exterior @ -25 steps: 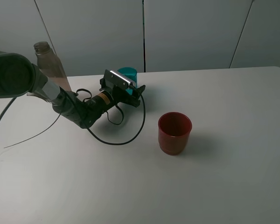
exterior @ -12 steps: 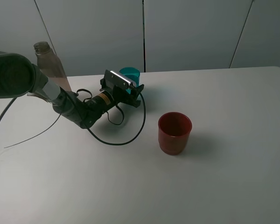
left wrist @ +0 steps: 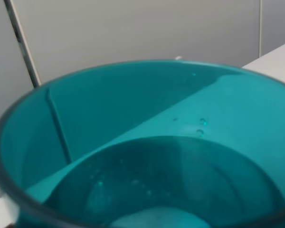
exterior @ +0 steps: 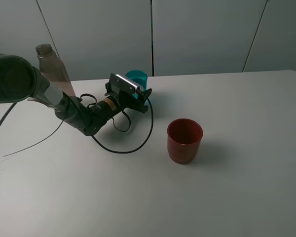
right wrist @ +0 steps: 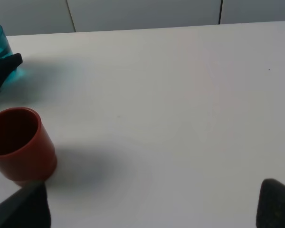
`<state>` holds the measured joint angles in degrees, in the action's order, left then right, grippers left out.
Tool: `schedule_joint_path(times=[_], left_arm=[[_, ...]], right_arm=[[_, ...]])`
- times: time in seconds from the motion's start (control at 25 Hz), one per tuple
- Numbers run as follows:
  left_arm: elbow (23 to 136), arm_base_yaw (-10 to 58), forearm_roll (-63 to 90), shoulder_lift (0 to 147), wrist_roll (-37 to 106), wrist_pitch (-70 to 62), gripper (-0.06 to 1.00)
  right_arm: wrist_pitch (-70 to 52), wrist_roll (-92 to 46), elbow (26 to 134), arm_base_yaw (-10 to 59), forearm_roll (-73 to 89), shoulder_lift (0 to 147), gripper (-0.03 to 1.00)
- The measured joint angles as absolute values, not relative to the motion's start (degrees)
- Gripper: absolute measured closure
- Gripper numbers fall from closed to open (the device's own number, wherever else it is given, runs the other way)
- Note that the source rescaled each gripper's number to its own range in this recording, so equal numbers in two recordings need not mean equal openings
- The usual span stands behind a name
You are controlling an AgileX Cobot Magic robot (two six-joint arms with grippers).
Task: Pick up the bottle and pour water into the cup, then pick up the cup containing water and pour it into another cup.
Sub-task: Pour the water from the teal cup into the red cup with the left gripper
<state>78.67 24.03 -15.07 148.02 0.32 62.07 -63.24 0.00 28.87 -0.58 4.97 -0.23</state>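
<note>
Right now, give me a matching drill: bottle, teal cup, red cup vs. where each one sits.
Things:
1. bottle
2. teal cup
3. red cup

Places:
a. alone in the middle of the table, nothing touching it
b. between the jaws of the left gripper
c. upright at the back left, no cap

Pairs: 1-c, 2-b, 3-a

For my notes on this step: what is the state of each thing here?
teal cup: upright, holds water, gripped.
red cup: upright, empty.
bottle: upright, uncapped, not held.
left tool: shut on the teal cup.
right tool: open, holds nothing.
</note>
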Motion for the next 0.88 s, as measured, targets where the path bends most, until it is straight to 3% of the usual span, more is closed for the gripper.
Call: schedule_joint_path(times=[0.28,0.88], left_arm=[[76.68,24.03,-15.48,142.82,0.32,61.70,0.88],[61.36,24.03,-16.85,128.17,2.60,61.34,0.88]], right_arm=[[-63.24,0.00,28.87,-0.58,4.97,-0.23,0.76],[-63.24,0.00,28.87,-0.58,4.97,-0.23,0.76]])
